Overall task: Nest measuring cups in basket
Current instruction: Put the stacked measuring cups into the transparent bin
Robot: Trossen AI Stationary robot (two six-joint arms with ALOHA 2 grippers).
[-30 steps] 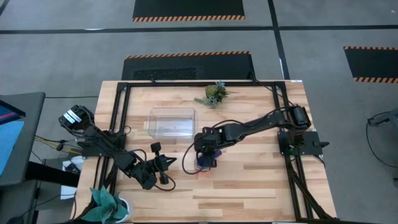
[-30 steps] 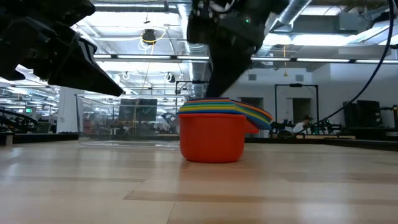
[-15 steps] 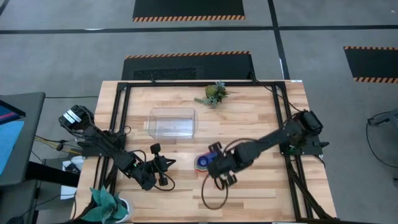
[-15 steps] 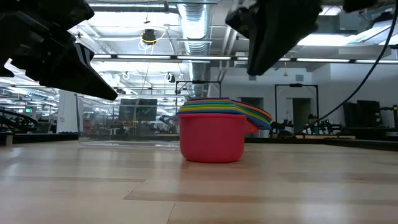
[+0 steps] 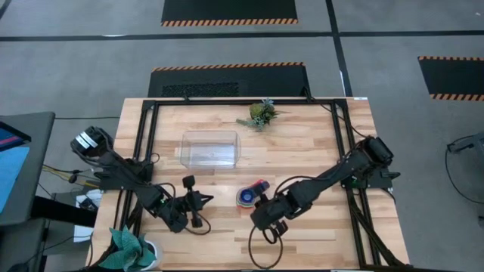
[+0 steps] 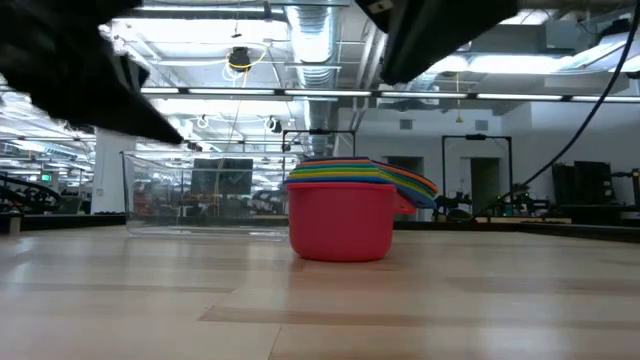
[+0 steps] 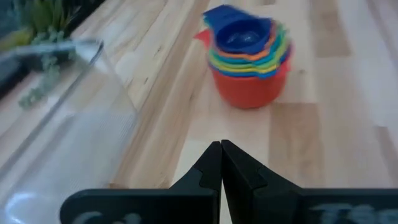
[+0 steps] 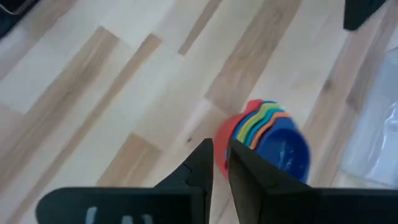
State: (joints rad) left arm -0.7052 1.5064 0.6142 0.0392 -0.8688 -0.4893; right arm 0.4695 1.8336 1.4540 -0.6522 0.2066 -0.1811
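The cups (image 5: 249,196) are stacked, red on the outside and blue innermost, standing on the table near of the basket (image 5: 209,148) and a bit to its right, well outside it. So the move turns on that line: stack to basket runs far and left. My right gripper (image 5: 266,219) hangs just near and right of the stack, fingers nearly together with only a thin slit between them and nothing in them. My left gripper (image 5: 195,209) waits to the stack's left, clamped shut and empty, and it sits on the basket's side. The stack's handles fan out toward the right. A second ago my right gripper was right over the stack; now it has backed off toward me, and the stack hasn't budged.
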